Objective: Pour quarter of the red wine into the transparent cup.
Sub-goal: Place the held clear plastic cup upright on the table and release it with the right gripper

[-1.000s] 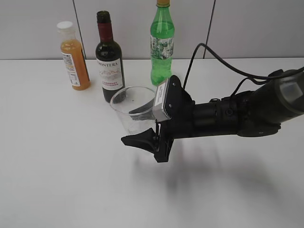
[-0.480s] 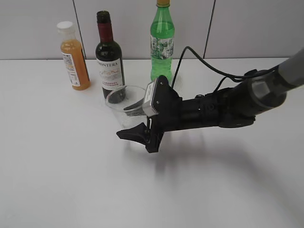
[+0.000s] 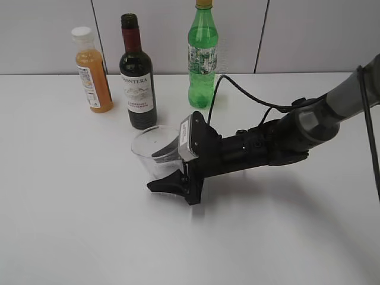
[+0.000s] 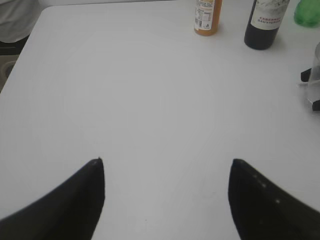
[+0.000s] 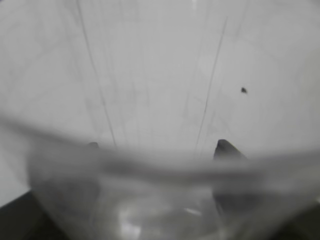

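Observation:
The red wine bottle (image 3: 136, 77) stands upright at the back of the white table, cap off; its base shows in the left wrist view (image 4: 265, 25). The transparent cup (image 3: 153, 148) is empty and sits between the fingers of my right gripper (image 3: 153, 171), which is shut on it, low over the table in front of the wine bottle. In the right wrist view the cup (image 5: 160, 100) fills the frame between the fingers of my right gripper (image 5: 160, 147). My left gripper (image 4: 166, 162) is open and empty above bare table, far left of the cup (image 4: 315, 75).
An orange juice bottle (image 3: 92, 71) stands left of the wine and a green soda bottle (image 3: 203, 56) to its right, both by the back wall. The right arm's black cable (image 3: 249, 95) loops over the table behind the arm.
My right gripper, holding the cup, has moved left and down toward the table in front of the wine bottle. The arm now slopes down more steeply.

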Robot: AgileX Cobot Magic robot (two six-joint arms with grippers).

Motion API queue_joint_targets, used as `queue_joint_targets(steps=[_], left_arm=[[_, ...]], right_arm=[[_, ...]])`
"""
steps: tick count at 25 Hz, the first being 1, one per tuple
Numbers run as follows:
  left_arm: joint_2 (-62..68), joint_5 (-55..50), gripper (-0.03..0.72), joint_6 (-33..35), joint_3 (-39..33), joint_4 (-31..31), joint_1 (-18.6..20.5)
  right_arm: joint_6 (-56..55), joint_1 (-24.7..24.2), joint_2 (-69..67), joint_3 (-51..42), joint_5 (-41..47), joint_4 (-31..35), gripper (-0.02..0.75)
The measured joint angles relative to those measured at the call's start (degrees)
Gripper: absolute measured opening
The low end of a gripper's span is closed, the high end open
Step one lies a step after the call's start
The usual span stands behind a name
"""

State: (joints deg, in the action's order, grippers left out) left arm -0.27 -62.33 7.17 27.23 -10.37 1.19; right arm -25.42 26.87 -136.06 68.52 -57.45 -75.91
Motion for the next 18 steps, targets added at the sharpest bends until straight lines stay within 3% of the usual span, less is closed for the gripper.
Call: queue_joint_targets(steps=[9, 13, 18], left_arm=[[0.0, 0.0, 0.589, 0.0, 0.0, 0.0, 0.0], [0.0, 0.0, 0.589, 0.1, 0.0, 0.0, 0.0], [0.0, 0.0, 0.589, 0.1, 0.0, 0.0, 0.0]], right_arm=[[0.1, -0.8, -0.7, 0.2, 0.7, -0.8, 0.541], [-0.5, -0.9, -0.7, 0.3, 1.5, -0.8, 0.635], [-6.8, -1.6, 0.4, 0.7, 3.6, -5.8, 0.65]])
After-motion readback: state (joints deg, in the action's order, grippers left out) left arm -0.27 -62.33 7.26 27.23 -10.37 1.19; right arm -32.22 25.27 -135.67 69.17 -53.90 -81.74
